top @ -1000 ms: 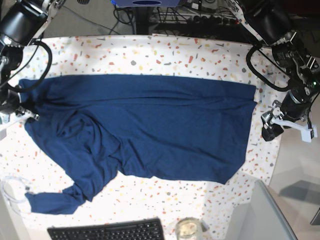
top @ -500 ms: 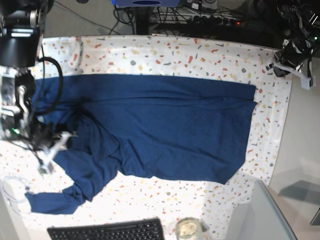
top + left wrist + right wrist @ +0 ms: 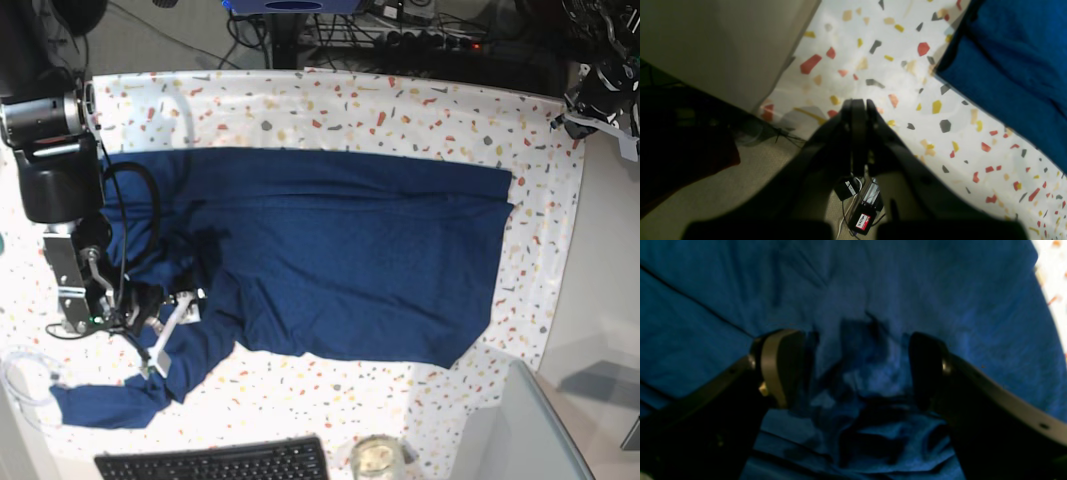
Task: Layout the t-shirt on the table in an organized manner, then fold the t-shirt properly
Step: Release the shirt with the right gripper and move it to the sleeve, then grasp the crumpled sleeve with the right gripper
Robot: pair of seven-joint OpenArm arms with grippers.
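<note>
The navy t-shirt point(image 3: 340, 260) lies spread across the speckled table point(image 3: 350, 100), rumpled at its left side, with one sleeve point(image 3: 105, 405) trailing toward the front left. My right gripper point(image 3: 170, 330) is low over that rumpled part. In the right wrist view this gripper point(image 3: 853, 366) stands open, its fingers point(image 3: 780, 366) on either side of a bunched fold of the t-shirt point(image 3: 867, 380). My left gripper point(image 3: 590, 108) hovers at the table's far right corner. Seen from the left wrist, it point(image 3: 857, 103) is shut and empty, with the t-shirt's edge point(image 3: 1007, 66) off to its right.
A black keyboard point(image 3: 215, 462) and a glass jar point(image 3: 375, 458) sit at the front edge. A clear tube point(image 3: 25, 385) loops at the front left. A grey panel point(image 3: 520, 430) stands at the front right. Cables and a small black box point(image 3: 863, 218) lie on the floor past the table corner.
My right arm swung in from the table's left edge to the shirt's rumpled lower left, and its jaws opened wider. My left arm pulled back to the far right corner and shut.
</note>
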